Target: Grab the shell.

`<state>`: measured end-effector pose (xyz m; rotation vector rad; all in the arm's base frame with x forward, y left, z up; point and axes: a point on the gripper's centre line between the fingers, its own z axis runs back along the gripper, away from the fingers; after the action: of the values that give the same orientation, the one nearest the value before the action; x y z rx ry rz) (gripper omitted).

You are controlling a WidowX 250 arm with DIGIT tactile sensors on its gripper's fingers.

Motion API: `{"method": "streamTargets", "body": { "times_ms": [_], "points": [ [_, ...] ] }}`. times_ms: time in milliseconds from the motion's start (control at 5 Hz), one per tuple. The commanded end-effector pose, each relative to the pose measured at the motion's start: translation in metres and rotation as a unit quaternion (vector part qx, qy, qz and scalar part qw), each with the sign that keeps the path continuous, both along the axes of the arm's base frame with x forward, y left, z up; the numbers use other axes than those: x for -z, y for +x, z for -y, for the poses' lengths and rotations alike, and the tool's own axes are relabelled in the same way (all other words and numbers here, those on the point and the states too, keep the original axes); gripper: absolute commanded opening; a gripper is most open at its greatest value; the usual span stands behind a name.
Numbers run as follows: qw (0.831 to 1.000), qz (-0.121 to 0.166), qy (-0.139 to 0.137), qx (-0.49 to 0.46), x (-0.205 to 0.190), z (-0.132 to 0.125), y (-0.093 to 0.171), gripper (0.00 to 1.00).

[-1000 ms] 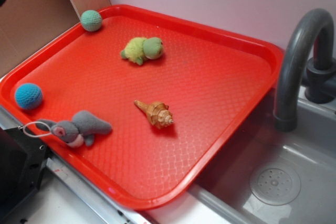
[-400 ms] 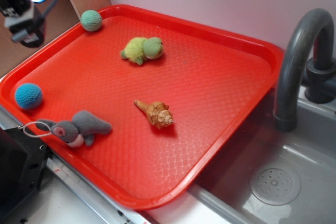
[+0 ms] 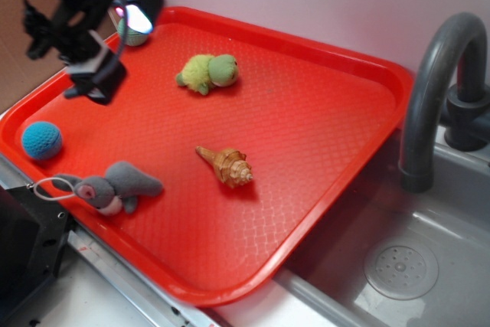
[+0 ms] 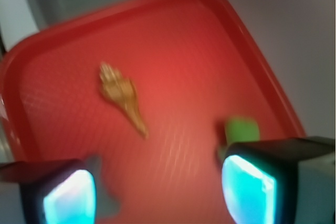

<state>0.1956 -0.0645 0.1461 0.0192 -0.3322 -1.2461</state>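
**Five small things on a red tray, gripper high at the far-left corner**

Five objects lie on the red tray, which sits beside a grey sink with a dark curved faucet on its right.

Nearest, by the tray's near-left edge, a grey plush bunny lies on its side, a thin loop at its head reaching over the rim. Just beyond it, close to the left edge, rests a blue crocheted ball.

Toward the middle of the tray, well apart from every rim, lies the shell: tan-brown, ridged, its pointed tip aimed at the left edge and its wide end toward the sink side. Nothing touches it. In the blurred wrist view the shell appears ahead of the fingers, tip pointing back toward the camera.

Farther on, a yellow-green plush turtle sits nearer the far edge, well apart from the shell. At the far-left corner a green ball is partly hidden behind the arm.

The gripper hangs above that far-left corner, clear of the tray surface and well away from the shell. Its two fingers stand spread wide with bare tray between them, holding nothing; their inner pads glow pale blue-white.
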Motion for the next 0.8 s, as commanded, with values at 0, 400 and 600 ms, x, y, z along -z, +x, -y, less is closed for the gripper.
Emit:
{"method": "streamTargets", "body": {
  "times_ms": [0, 400, 600],
  "points": [
    [0.981, -0.020, -0.007, 0.192, 0.019, 0.034, 0.009, 1.00],
    [0.973, -0.048, 0.043, 0.221, 0.056, 0.066, 0.007, 1.00],
    [0.972, -0.057, 0.063, 0.220, 0.068, 0.074, 0.007, 1.00]
  ]
}}
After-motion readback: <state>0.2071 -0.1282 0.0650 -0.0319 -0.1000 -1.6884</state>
